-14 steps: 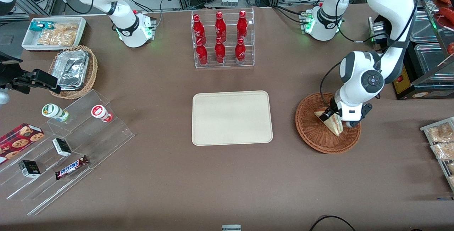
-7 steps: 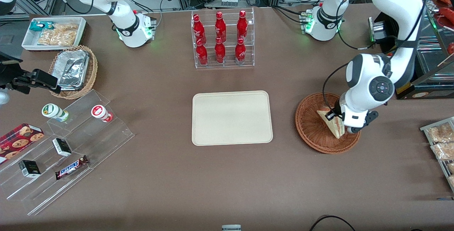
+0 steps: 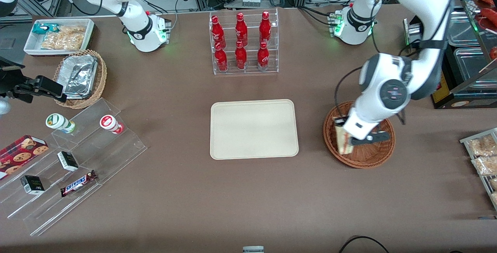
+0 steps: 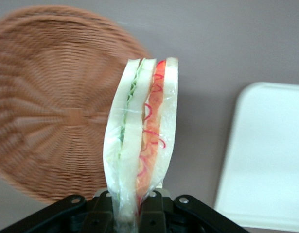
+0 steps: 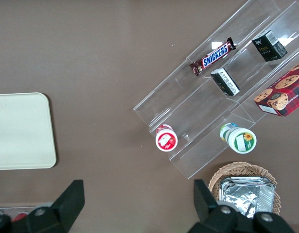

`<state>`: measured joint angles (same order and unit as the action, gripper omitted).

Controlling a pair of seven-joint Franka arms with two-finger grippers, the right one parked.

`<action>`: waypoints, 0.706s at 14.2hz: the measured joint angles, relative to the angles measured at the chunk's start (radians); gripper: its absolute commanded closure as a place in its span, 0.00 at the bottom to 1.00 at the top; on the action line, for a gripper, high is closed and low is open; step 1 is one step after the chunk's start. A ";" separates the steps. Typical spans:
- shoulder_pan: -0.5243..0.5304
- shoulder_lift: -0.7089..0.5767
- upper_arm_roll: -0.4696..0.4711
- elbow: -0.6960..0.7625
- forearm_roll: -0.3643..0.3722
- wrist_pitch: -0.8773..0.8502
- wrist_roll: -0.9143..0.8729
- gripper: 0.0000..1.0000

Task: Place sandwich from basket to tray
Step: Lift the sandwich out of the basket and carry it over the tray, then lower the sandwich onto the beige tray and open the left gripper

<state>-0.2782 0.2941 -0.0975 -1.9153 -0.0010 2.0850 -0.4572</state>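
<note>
Pincer (image 4: 130, 206) grips unlabelled sandwich (image 4: 142, 131) above basket (image 3: 369, 156); Snickers bar (image 3: 79, 183) sits elsewhere.

The gripper (image 3: 342, 135) holds the sandwich (image 3: 343, 141) above the basket (image 3: 367, 157); the tray (image 3: 254, 128) lies beside it.

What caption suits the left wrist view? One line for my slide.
Tool shut on wrapped sandwich, lifted above basket, tray nearby.

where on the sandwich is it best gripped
Across its flat bread faces at one end, as the gripper holds the sandwich now: the wedge is thin face to face, so the fingers close on it from either side above the basket.
</note>
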 measured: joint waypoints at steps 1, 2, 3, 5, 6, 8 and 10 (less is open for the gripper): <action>-0.042 0.025 -0.002 0.029 0.000 0.000 -0.026 1.00; -0.082 0.052 -0.003 0.060 0.000 0.000 -0.059 1.00; -0.119 0.081 -0.003 0.093 0.000 0.000 -0.096 1.00; -0.191 0.146 -0.004 0.165 0.000 0.000 -0.182 1.00; -0.223 0.178 -0.004 0.201 0.000 0.000 -0.221 1.00; -0.280 0.243 -0.004 0.271 0.000 0.000 -0.295 1.00; -0.325 0.305 -0.004 0.336 0.000 0.001 -0.367 1.00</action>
<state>-0.6027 0.5989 -0.1013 -1.5789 -0.0009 2.0856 -0.8242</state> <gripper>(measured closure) 0.855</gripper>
